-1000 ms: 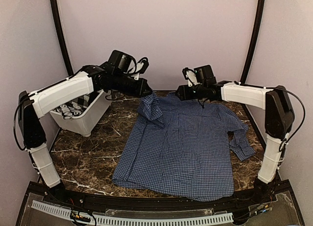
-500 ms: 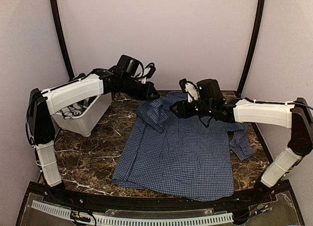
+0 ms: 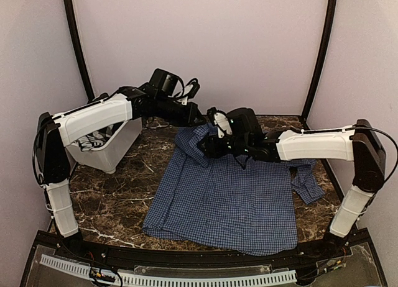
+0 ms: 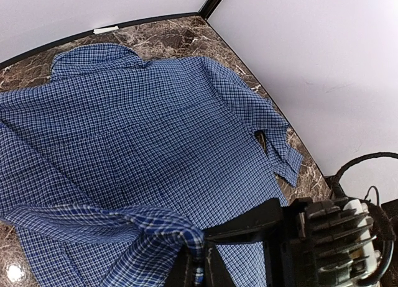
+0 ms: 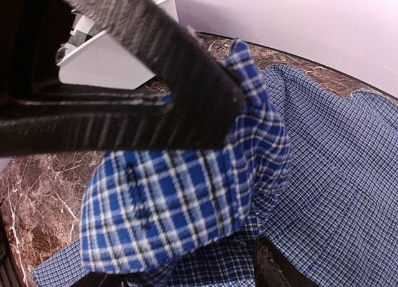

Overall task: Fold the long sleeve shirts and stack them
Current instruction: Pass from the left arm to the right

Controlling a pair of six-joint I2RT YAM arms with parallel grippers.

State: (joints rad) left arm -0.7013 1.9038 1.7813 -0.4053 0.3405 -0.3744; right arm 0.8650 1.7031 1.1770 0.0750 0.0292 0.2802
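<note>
One long sleeve shirt (image 3: 230,194), blue with a fine dark check, lies spread on the marble table (image 3: 118,200). My left gripper (image 3: 198,120) is shut on a fold at the shirt's far left corner and holds it lifted; in the left wrist view the pinched cloth (image 4: 155,228) bunches at the jaws (image 4: 199,262). My right gripper (image 3: 208,147) is open, right beside that lifted fold. In the right wrist view the raised fold (image 5: 180,194) hangs between its spread fingers (image 5: 273,271), under the left gripper's dark finger (image 5: 155,69). No other shirt is in view.
A white plastic bin (image 3: 112,151) stands at the far left with black-and-white cloth (image 3: 93,138) inside. The shirt's right sleeve (image 3: 308,181) trails toward the right table edge. Walls close the back and both sides.
My right arm has swung left from the shirt's far middle to the lifted fold. The left gripper shifted slightly right, still holding the cloth.
</note>
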